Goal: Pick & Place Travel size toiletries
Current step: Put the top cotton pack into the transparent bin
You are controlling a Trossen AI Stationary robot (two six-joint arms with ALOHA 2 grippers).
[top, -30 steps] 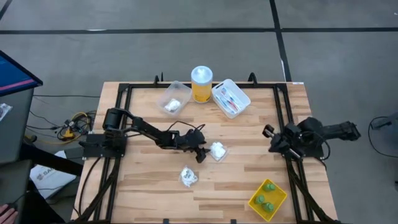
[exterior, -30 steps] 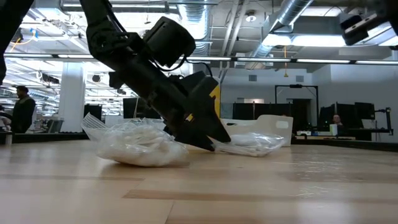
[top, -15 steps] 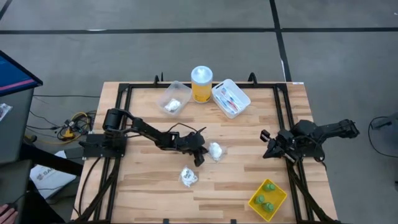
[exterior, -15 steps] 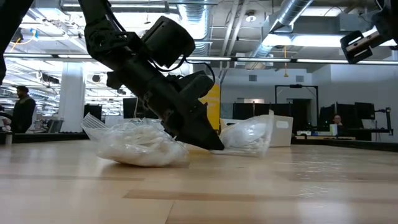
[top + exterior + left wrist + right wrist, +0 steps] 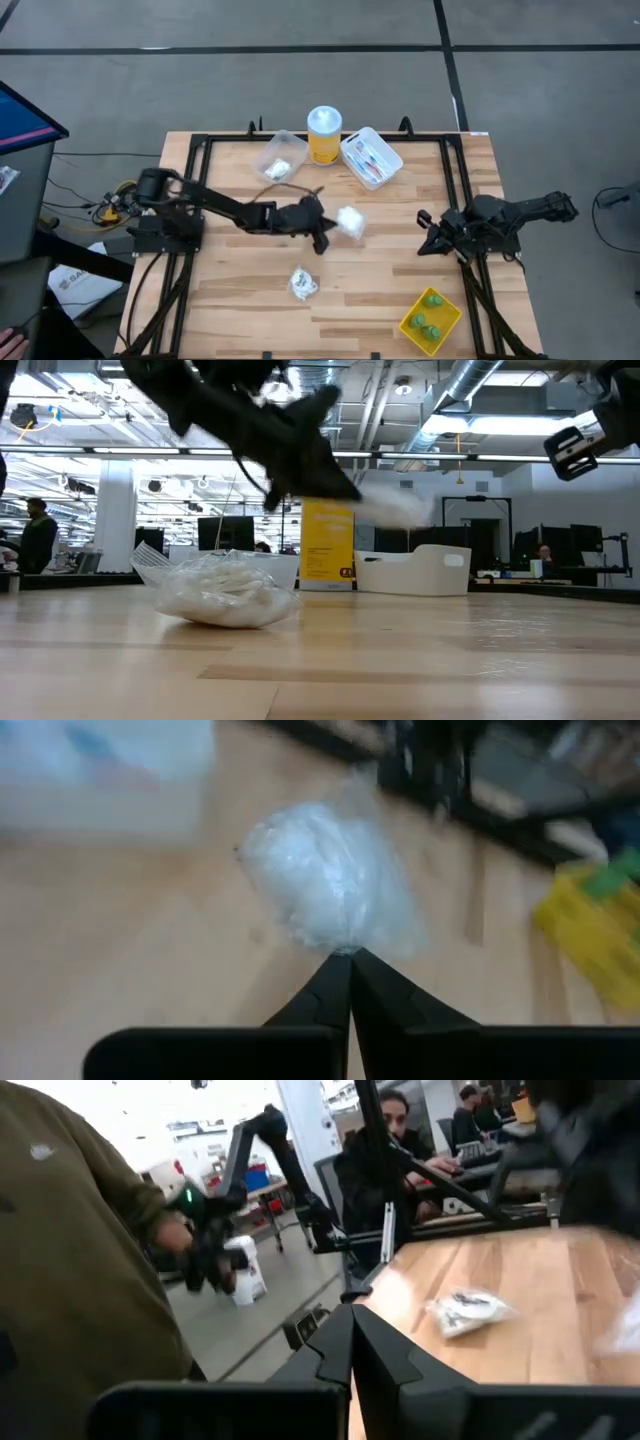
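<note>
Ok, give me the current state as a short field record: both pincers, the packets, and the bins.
left pincer: shut on a clear packet, lifted off the table
right pincer: shut, empty, at the right side of the table
packet on table: lying loose toward the front, untouched
clear bin: at the back, one packet inside
white bin: at the back, holds the toothbrush sticks
yellow tray: front right, holds three green bottles
yellow jar: upright between the two back bins
</note>
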